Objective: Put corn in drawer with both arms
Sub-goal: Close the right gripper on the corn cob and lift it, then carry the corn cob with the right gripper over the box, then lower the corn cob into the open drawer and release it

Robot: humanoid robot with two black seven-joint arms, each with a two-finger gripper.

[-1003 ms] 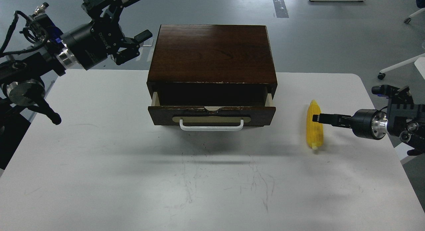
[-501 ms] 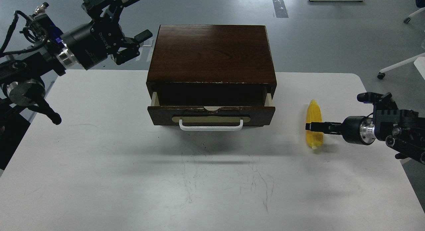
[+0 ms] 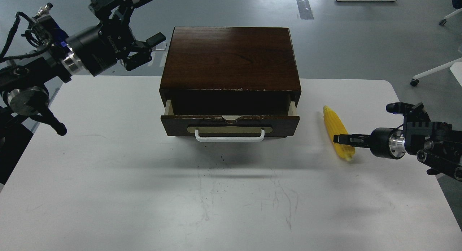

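The corn [image 3: 337,130] lies on the white table [image 3: 108,164] right of the drawer [image 3: 230,125], tilted with its pointed tip toward the drawer's right corner. The drawer is pulled partly out of the dark-brown cabinet [image 3: 231,56], and its white bar handle [image 3: 229,137] faces me. My right gripper [image 3: 337,138] reaches in slanting steeply down from the right and its thin dark fingers lie across the cob's lower half. Its two fingers cannot be told apart. My left gripper [image 3: 149,18] hangs open and empty in the air, left of the cabinet's back corner.
The cabinet stands at the table's far middle. The table's right edge runs just behind my right wrist [image 3: 393,147]. Chair legs and casters [image 3: 415,81] stand on the grey floor beyond the table at the right.
The corn has turned: its tip swung left toward the drawer while my right gripper stayed across it. My right arm came in lower and further left over the second. The left arm has not moved.
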